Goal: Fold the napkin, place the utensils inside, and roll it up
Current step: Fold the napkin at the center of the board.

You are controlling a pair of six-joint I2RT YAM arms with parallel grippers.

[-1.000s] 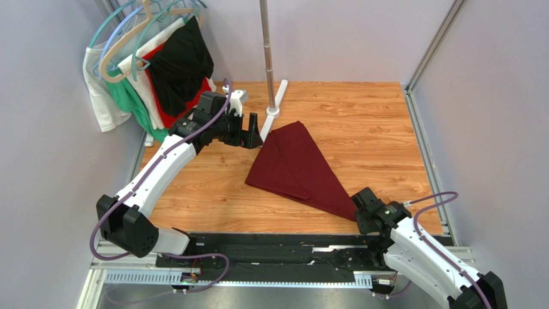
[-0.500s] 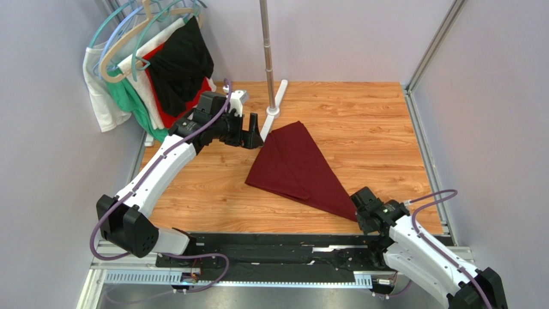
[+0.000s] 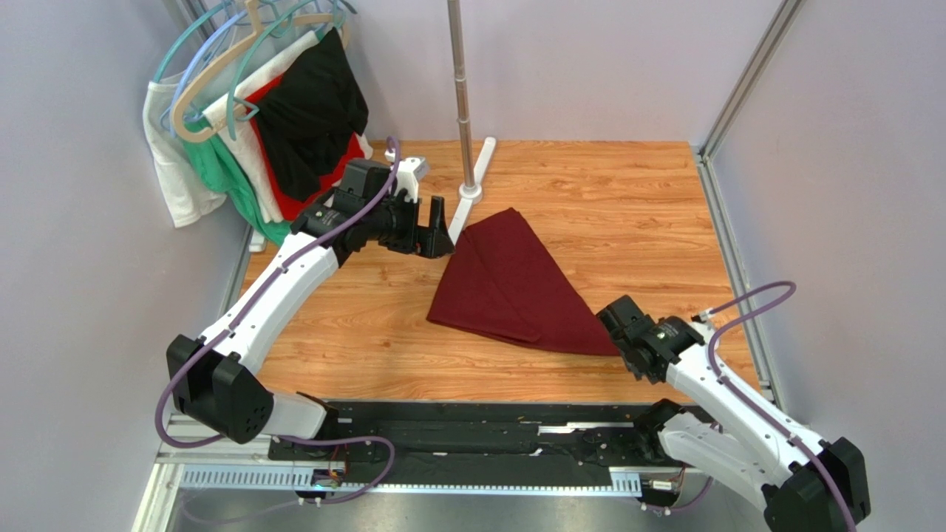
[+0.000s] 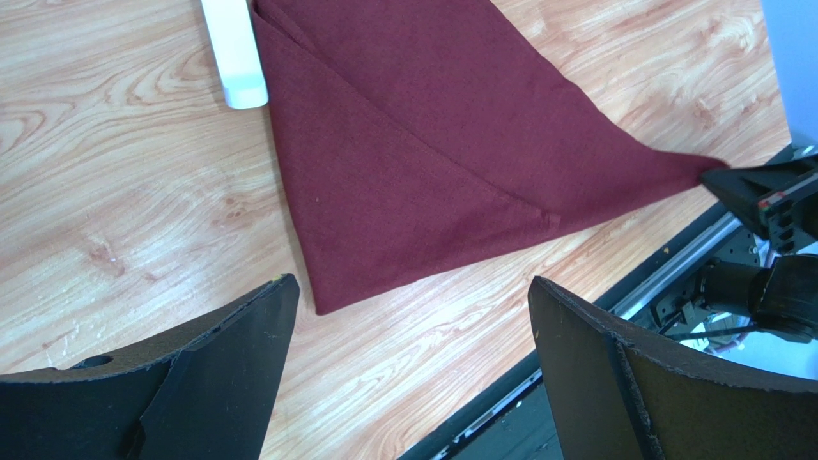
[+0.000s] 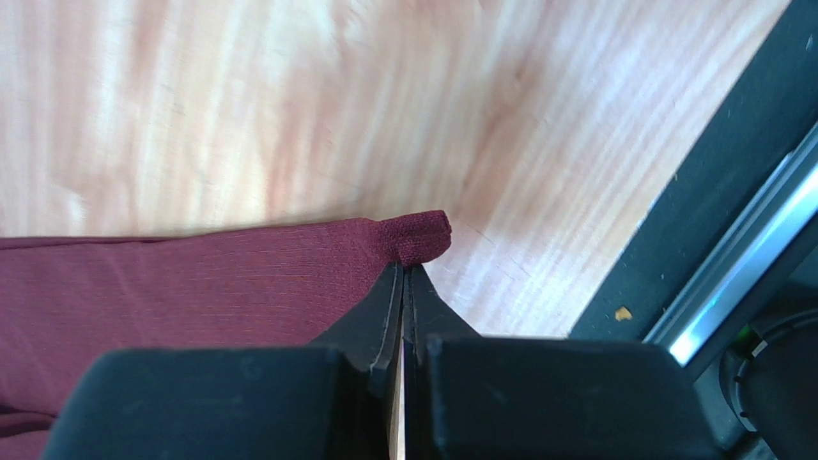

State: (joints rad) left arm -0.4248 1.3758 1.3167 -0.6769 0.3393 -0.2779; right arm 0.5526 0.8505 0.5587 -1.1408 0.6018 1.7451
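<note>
The dark maroon napkin (image 3: 505, 283) lies folded into a rough triangle on the wooden table; it also shows in the left wrist view (image 4: 422, 144) and the right wrist view (image 5: 182, 287). My right gripper (image 3: 614, 324) is shut on the napkin's near right corner, the cloth tip pinched between its fingertips (image 5: 404, 270). My left gripper (image 3: 435, 227) is open and empty, held above the table just left of the napkin's far corner (image 4: 408, 297). The spoon is not in view.
A white stand foot (image 3: 475, 166) with a metal pole (image 3: 459, 67) sits at the back, touching the napkin's far corner. Garments on hangers (image 3: 267, 111) hang at the back left. A black rail (image 3: 500, 427) runs along the near edge.
My right gripper has moved up and away from the near edge, carrying the napkin's corner with it; that corner is now lifted higher off the table. The left arm has not moved.
</note>
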